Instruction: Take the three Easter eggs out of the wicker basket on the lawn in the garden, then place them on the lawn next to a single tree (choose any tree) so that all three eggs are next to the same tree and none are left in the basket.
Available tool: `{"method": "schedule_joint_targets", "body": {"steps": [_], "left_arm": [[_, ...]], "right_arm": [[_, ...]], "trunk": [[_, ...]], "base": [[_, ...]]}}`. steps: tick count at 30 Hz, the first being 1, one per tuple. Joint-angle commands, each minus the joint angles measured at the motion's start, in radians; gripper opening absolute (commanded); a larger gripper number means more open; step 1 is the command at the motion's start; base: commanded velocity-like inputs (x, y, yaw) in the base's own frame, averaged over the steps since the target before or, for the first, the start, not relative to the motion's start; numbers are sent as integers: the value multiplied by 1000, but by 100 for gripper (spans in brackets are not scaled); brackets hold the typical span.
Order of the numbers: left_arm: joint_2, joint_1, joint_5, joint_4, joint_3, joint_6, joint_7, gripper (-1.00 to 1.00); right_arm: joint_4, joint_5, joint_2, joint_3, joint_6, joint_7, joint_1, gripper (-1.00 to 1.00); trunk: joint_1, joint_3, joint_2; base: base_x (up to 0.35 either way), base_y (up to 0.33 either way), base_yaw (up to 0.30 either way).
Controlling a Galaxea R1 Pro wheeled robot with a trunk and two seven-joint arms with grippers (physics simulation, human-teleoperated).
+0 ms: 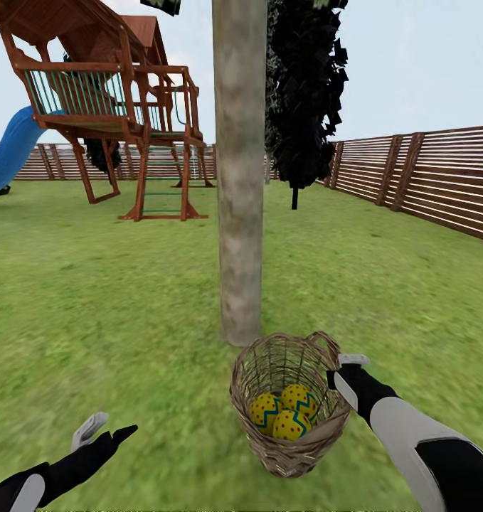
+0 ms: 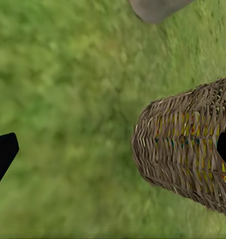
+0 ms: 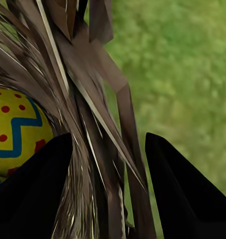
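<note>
The lawn [image 1: 113, 299] runs wide and flat out to the slatted fence [image 1: 440, 178], with the wooden playset [image 1: 120, 99] and its blue slide [image 1: 13, 146] far off at the back left and open grass on every side of the robot. The tree [image 1: 240, 171] rises straight ahead, its grey-brown trunk meeting the grass beyond the wicker basket [image 1: 287, 441]; a dark-leaved slim tree [image 1: 301, 85] stands farther back to the right.

The basket hangs from the right gripper above the grass, short of the trunk, tilted a little toward the robot, and all three Easter eggs [image 1: 287, 414] lie together in its bottom. The right gripper [image 1: 338, 380] is at the basket's rim on the handle side — in the right wrist view its two fingers straddle the woven wall [image 3: 100, 149], one inside by an egg [image 3: 15, 129], one outside, partly spread with twigs between them. The left gripper [image 1: 104, 429] hangs over bare grass well left of the basket, fingers apart and holding nothing.
</note>
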Motion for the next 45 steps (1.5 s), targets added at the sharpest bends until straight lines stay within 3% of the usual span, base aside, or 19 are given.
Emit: {"method": "schedule_joint_targets", "body": {"steps": [1,10,24,45], "left_arm": [[0,-1,3,0,2,8,-2,100],[0,-1,5,0,3,8,-3,100],[0,-1,5,0,3,8,-2,100],[-1,-1,5,-1,4,8,-1,100]], "right_arm": [[-3,-12,-1,6,5,-5,-1,-100],[-3,-12,-1,6,5,-5,-1,-100],[-3,-12,-1,6,5,-5,-1,-100],[-1,-12,-1,6,5,-5,-1,-100]], "trunk": [[4,-4,-8],[8,-7,-15],[8,-7,-15],[8,-7,-15]], "base": [[0,0,0],[8,0,0],[251,-4,0],[264,-138,0]]}}
